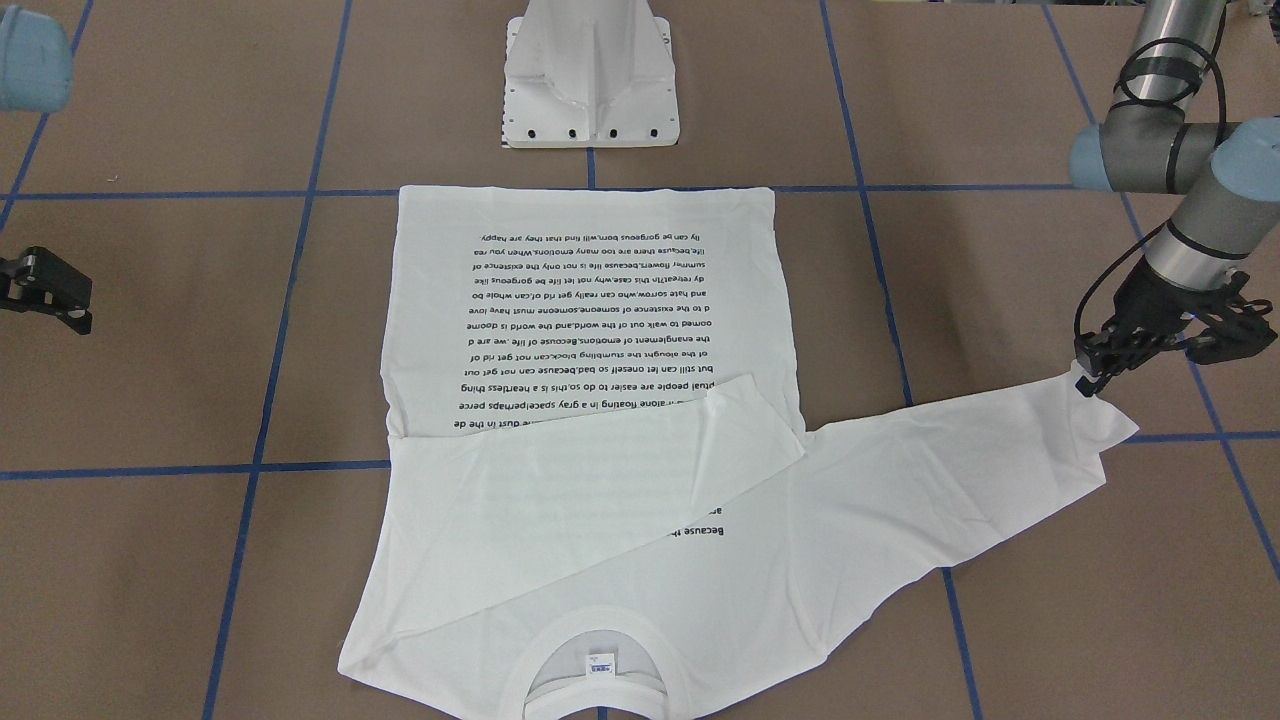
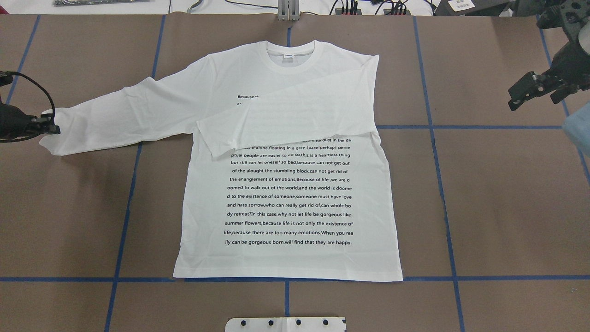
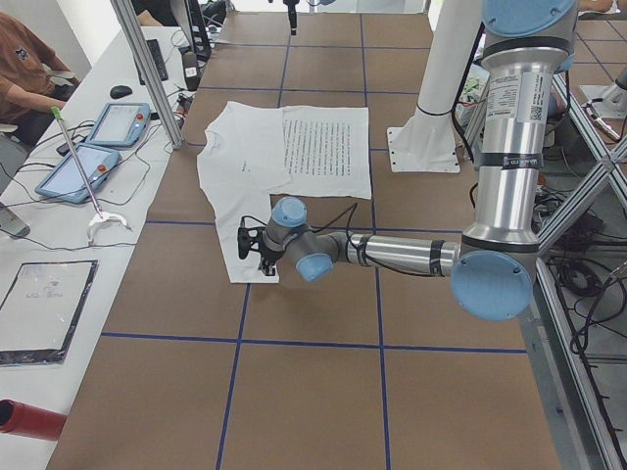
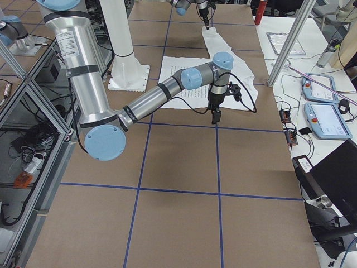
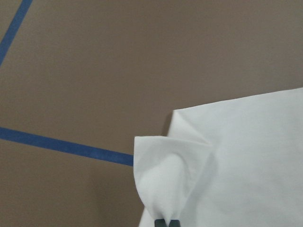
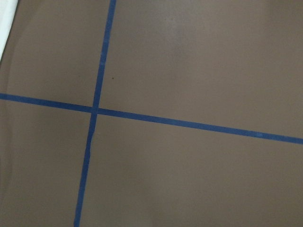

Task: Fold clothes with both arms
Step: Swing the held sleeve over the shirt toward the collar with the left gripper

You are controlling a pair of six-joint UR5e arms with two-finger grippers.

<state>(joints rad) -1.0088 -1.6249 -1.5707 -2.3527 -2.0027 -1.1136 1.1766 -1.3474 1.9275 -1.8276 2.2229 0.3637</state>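
Fingertips [image 5: 162, 223] of the left claw [image 2: 51, 128] are clamped together on the cuff end of the outstretched sleeve [image 2: 124, 115], and the cloth there rises in a small peak. The white T-shirt [image 2: 286, 203] lies flat and print-up mid-surface. In the overhead view its collar [image 2: 290, 57] is at 12 o'clock and the gripped sleeve reaches toward 9 o'clock. The other sleeve [image 2: 295, 120] lies folded across the chest, over the top text lines. The right claw [image 2: 530, 92] hangs over the brown surface [image 2: 484, 207] at 2 o'clock, well apart from the shirt. Its fingers are wide apart.
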